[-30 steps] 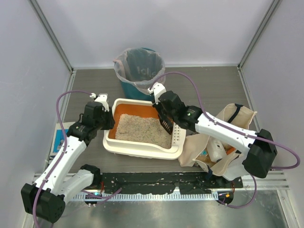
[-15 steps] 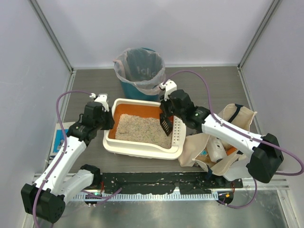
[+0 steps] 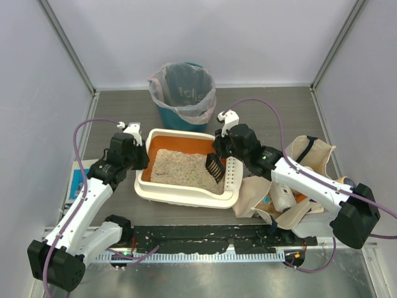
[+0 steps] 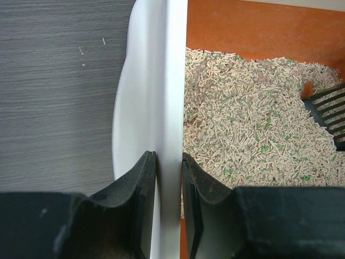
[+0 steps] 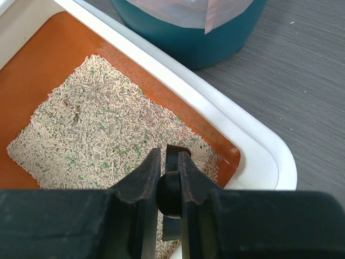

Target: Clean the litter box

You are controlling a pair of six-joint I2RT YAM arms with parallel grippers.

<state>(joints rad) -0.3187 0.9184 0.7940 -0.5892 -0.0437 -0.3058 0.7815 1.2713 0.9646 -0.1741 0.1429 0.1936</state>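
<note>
The litter box (image 3: 186,197) is a cream-white tray with orange inner walls and beige-grey pellet litter (image 3: 181,167), standing in the middle of the table. My left gripper (image 3: 141,158) is shut on its left wall; in the left wrist view the white rim (image 4: 161,91) runs between the jaws of the left gripper (image 4: 168,157). My right gripper (image 3: 219,149) hangs over the box's right end, shut on the handle of a black slotted scoop (image 3: 214,166). The right wrist view shows the right gripper (image 5: 170,154) clamped on the scoop handle (image 5: 171,190) above the litter (image 5: 91,124). The scoop's tines (image 4: 329,110) rest at the litter's edge.
A teal bin (image 3: 182,93) with a plastic liner stands just behind the box, also seen close by as the bin (image 5: 215,38). A beige tote bag (image 3: 304,161) holding a white bottle (image 3: 283,198) lies to the right. A blue item (image 3: 75,181) sits at the left edge.
My right arm has swung to the right and the scoop has come down toward the litter at the box's right end. The left arm has stayed on the rim.
</note>
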